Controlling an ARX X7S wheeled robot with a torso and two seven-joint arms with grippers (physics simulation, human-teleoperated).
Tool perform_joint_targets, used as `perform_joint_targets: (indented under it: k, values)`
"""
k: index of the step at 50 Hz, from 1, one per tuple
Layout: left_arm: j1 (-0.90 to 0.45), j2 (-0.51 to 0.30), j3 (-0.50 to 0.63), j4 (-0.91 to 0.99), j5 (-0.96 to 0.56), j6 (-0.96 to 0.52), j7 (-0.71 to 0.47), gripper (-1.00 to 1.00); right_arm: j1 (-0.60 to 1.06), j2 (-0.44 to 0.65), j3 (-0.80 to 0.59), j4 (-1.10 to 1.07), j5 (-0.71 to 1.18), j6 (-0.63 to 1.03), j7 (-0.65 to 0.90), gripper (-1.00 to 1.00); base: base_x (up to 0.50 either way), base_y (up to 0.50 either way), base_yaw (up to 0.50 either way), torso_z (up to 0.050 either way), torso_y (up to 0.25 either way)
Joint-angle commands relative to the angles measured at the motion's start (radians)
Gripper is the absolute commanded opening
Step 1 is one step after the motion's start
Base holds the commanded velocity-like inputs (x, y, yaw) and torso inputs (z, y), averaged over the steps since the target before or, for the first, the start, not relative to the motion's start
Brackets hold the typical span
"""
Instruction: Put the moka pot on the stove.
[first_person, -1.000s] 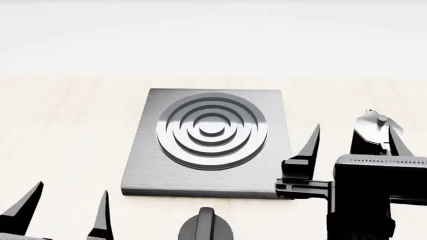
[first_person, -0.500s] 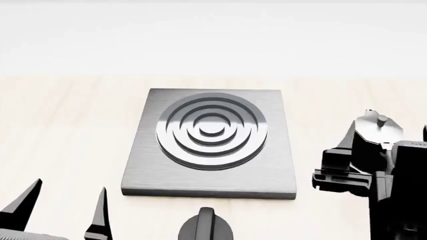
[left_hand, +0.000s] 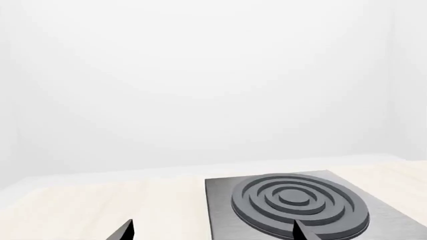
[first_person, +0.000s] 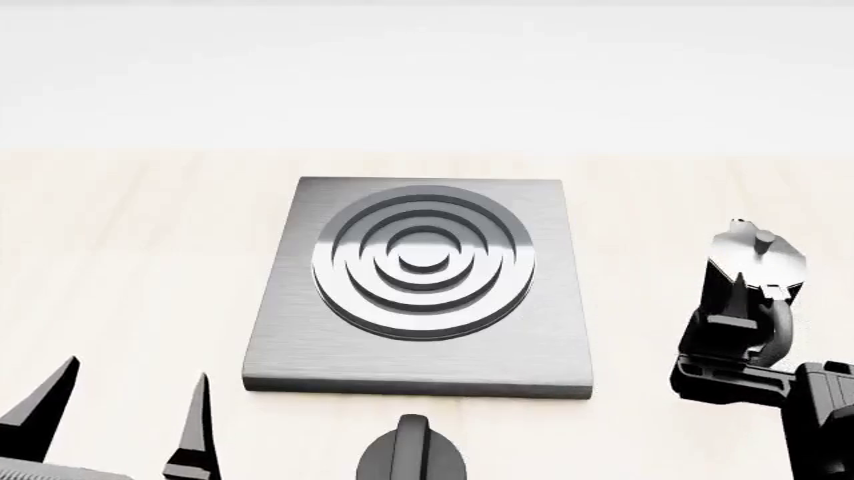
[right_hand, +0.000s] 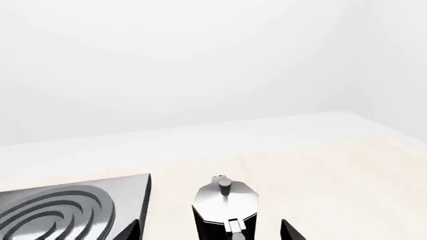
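Observation:
The moka pot (first_person: 758, 258), black with a shiny silver lid and knob, stands upright on the table right of the stove (first_person: 420, 285). The stove is a grey slab with a ring burner. My right gripper (right_hand: 211, 232) is open. In the right wrist view the pot (right_hand: 223, 202) stands just beyond its fingertips without touching them, handle toward the camera. In the head view one of its fingers (first_person: 733, 300) shows in front of the pot. My left gripper (first_person: 130, 405) is open and empty at the lower left. The left wrist view shows the stove (left_hand: 300, 205) ahead.
A short black dial knob (first_person: 411, 455) sits just in front of the stove's near edge. The light wooden table (first_person: 134, 250) runs back to a white wall. The stove's corner (right_hand: 73, 207) shows beside the pot in the right wrist view.
My right gripper has moved right from beside the stove to just in front of the moka pot. My left gripper has risen slightly. Pot and stove have not moved.

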Motion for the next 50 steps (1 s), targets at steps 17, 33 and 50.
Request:
perform_joint_targets:
  k: [17,33,50]
  values:
    - [0.01,-0.016,-0.006,0.022,-0.011,-0.003,-0.01,1.0,0.134,0.024,-0.104,0.243,-0.012,0.054,-0.119,1.0,0.0,0.0,0.0,0.0,0.0]
    - [-0.002,-0.031,-0.016,0.024,-0.034,-0.015,-0.003,1.0,0.196,0.041,-0.115,0.378,-0.043,0.042,-0.139,1.0,0.0,0.0,0.0,0.0,0.0]
    - [-0.021,-0.043,-0.025,0.025,-0.05,-0.03,-0.001,1.0,0.304,0.016,-0.181,0.573,-0.086,-0.005,-0.225,1.0,0.0,0.0,0.0,0.0,0.0]
